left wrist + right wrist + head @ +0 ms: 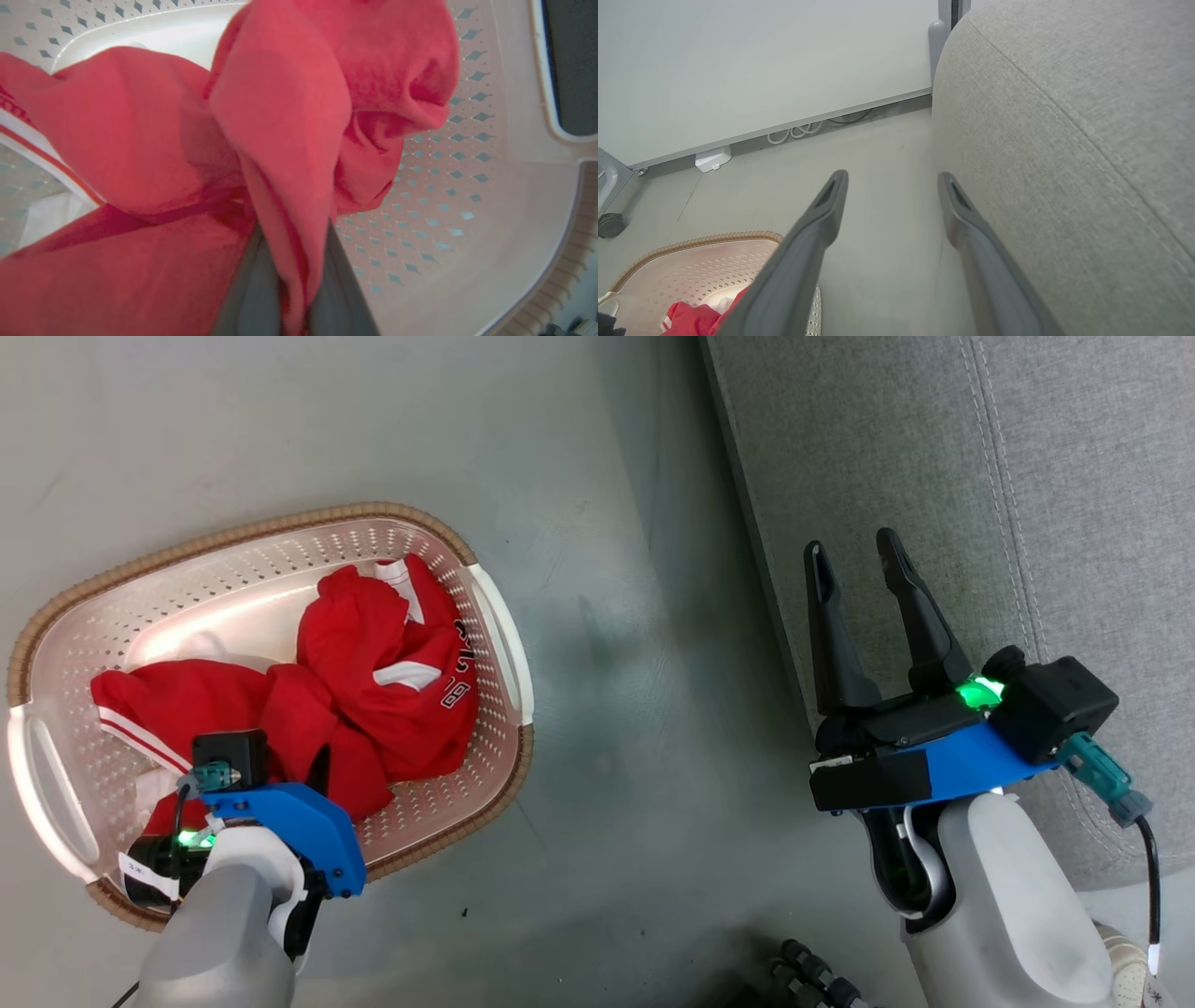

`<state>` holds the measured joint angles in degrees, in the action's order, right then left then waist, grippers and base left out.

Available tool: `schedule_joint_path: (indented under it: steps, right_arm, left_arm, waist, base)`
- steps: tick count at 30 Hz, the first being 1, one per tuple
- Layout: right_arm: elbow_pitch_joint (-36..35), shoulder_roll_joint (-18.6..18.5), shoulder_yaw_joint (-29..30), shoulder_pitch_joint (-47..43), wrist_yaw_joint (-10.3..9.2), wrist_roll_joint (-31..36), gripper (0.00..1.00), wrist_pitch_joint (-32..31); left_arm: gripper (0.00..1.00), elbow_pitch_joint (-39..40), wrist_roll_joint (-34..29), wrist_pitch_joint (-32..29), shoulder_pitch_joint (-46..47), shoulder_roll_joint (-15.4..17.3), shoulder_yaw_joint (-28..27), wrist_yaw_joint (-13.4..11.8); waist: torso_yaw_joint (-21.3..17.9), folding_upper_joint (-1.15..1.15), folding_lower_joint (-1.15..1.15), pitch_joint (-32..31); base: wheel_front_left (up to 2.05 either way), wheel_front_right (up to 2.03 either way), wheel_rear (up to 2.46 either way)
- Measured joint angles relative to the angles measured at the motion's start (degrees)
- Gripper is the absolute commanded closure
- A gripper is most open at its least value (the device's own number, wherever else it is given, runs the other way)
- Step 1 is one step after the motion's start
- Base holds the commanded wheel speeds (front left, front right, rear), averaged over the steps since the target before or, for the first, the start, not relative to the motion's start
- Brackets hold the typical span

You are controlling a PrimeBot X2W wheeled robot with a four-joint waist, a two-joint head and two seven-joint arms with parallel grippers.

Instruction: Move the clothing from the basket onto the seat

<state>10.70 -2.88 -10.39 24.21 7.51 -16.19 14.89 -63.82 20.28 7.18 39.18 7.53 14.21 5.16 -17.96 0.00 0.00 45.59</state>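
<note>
The left gripper (294, 261) clamped a fold of the red clothing (373, 663), which lay in the basket (84, 644) on the floor (607, 476); the right gripper (851, 549) hung spread and empty at the grey seat (934, 457) edge.

Lab-like room: bare floor (607, 616), cables (798, 130)

Red, white-striped clothing (373, 681); cream basket (84, 644), brown rim; grey seat (934, 457).
</note>
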Motion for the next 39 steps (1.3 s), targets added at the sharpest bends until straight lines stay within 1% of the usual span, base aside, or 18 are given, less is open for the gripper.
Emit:
schedule_joint_path:
  steps: [7,12,18,23,25,28,31,36,39]
  right_arm:
    - [0.82,0.01,-0.12,0.30,0.00,0.34,0.00,0.09]
    - [1.87,0.02,0.24,0.27,0.00,1.30,0.00,0.10]
    - [3.43,0.02,0.92,-1.01,-0.01,3.12,0.00,0.01]
    - [4.36,0.04,1.78,-3.21,0.00,4.54,0.00,-1.32]
    - [4.63,0.07,2.21,-4.49,0.00,5.02,0.00,-2.00]
    - [5.00,0.08,2.49,-6.51,0.00,5.42,0.00,-3.33]
    - [4.99,0.05,3.24,-9.17,-0.01,5.61,0.00,-4.53]
    - [4.14,0.07,3.90,-12.80,0.00,5.60,0.00,-6.32]
    - [3.53,0.05,4.27,-15.17,0.00,5.61,0.00,-7.37]
  left_arm:
    - [1.00,-2.33,0.36,1.21,0.91,-0.99,0.85,0.37]
    - [1.00,-3.80,0.88,2.83,0.91,-2.08,1.48,0.74]
    - [1.00,-5.15,1.43,4.28,0.38,-3.53,3.27,1.56]
    - [1.00,-4.90,1.96,5.05,-0.89,-4.49,6.34,2.07]
    - [1.00,-3.65,2.76,5.21,-1.54,-4.53,8.22,2.13]
    - [1.00,3.39,8.66,3.41,-5.04,-4.55,15.12,2.15]
    - [1.00,8.62,12.82,2.08,-7.17,-4.77,21.28,2.15]
    - [1.00,14.11,17.46,1.49,-7.81,-4.69,28.40,2.15]
    - [1.00,16.73,19.70,1.47,-7.82,-4.75,31.69,2.16]
  waist:
    - [0.76,0.00,0.00,-1.40]
    - [1.43,0.00,0.00,-4.21]
    - [2.96,0.00,0.00,-10.50]
    - [5.02,0.00,-0.01,-17.12]
    - [6.04,0.00,-0.01,-19.92]
    - [7.55,0.00,-0.02,-24.33]
    - [9.10,0.00,-0.02,-28.91]
    - [11.67,0.00,-0.02,-36.22]
    - [13.18,0.00,-0.02,-40.15]
  base:
    - [0.00,0.00,0.00]
    - [0.00,0.00,0.00]
    - [0.00,0.00,0.00]
    - [0.00,0.00,0.00]
    - [0.00,0.00,0.00]
    - [0.00,0.00,0.00]
    - [0.00,0.00,0.00]
    - [0.00,0.00,0.00]
    - [0.00,0.00,0.00]
